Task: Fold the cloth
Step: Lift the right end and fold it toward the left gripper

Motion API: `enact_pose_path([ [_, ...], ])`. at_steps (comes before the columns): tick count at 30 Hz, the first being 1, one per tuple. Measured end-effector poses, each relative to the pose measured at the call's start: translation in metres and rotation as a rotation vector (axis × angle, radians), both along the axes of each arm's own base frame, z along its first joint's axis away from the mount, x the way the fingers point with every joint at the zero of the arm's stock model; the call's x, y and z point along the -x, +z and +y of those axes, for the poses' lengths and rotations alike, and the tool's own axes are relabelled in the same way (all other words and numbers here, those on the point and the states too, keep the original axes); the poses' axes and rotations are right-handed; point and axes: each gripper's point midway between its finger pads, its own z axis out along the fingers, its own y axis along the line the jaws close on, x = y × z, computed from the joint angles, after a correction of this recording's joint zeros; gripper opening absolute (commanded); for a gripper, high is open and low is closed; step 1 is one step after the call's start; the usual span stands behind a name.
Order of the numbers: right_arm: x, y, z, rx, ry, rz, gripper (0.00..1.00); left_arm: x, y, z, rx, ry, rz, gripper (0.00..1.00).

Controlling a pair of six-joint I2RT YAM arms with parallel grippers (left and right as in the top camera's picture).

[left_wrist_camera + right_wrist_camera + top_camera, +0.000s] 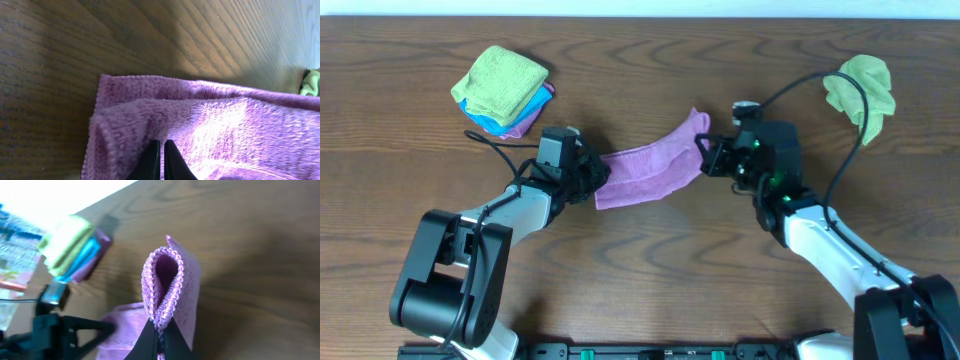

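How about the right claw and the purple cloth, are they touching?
Touching. The right wrist view shows the right claw pinched shut on the folded edge of the purple cloth.

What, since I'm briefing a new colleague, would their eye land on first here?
The purple cloth stands out, stretched across mid-table between the left gripper and the right gripper, each pinching one end. Next come the stack of folded cloths at the far left and a crumpled green cloth at the far right.
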Motion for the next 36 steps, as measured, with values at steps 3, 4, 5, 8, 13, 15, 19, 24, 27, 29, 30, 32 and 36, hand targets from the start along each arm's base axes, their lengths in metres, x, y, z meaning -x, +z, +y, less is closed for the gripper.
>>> enact_pose_path([
  [3, -0.001, 0.012, 0.022, -0.007, 0.048, -0.029, 0.01, 0.0, 0.0, 0.0, 0.0, 0.0, 0.0, 0.06],
  [4, -0.001, 0.014, 0.03, -0.008, 0.063, -0.032, 0.01, 0.0, 0.0, 0.0, 0.0, 0.0, 0.0, 0.06],
  [5, -0.002, 0.014, 0.038, -0.008, 0.082, -0.033, 0.01, 0.0, 0.0, 0.0, 0.0, -0.001, -0.001, 0.06],
  [8, -0.002, 0.006, 0.059, 0.005, 0.127, -0.021, 0.01, 0.0, 0.0, 0.0, -0.001, -0.002, -0.001, 0.06],
  [13, 0.002, -0.014, 0.084, 0.042, 0.194, 0.017, 0.01, 0.0, 0.0, 0.0, -0.001, -0.002, -0.001, 0.06],
  [15, 0.007, -0.02, 0.091, 0.056, 0.218, 0.028, 0.01, 0.0, 0.0, 0.0, -0.003, -0.006, -0.003, 0.06],
  [19, 0.017, -0.027, 0.101, 0.082, 0.259, 0.04, 0.01, -0.001, 0.001, 0.0, -0.011, -0.017, -0.015, 0.06],
  [24, 0.027, -0.029, 0.114, 0.099, 0.305, 0.031, 0.01, -0.012, 0.014, 0.003, -0.004, -0.005, -0.051, 0.06],
  [27, 0.031, -0.037, 0.119, 0.111, 0.321, 0.044, 0.01, -0.019, 0.028, 0.011, -0.004, 0.007, -0.089, 0.06],
  [29, 0.034, -0.045, 0.121, 0.12, 0.329, 0.058, 0.01, -0.021, 0.037, 0.017, -0.007, 0.016, -0.108, 0.06],
  [30, 0.035, -0.049, 0.122, 0.124, 0.332, 0.065, 0.02, -0.021, 0.041, 0.021, -0.011, 0.02, -0.115, 0.06],
  [32, 0.037, -0.057, 0.125, 0.132, 0.339, 0.079, 0.01, -0.021, 0.048, 0.028, -0.02, 0.025, -0.126, 0.06],
  [36, 0.042, -0.064, 0.133, 0.139, 0.36, 0.079, 0.01, -0.019, 0.059, 0.043, -0.04, 0.038, -0.141, 0.06],
])
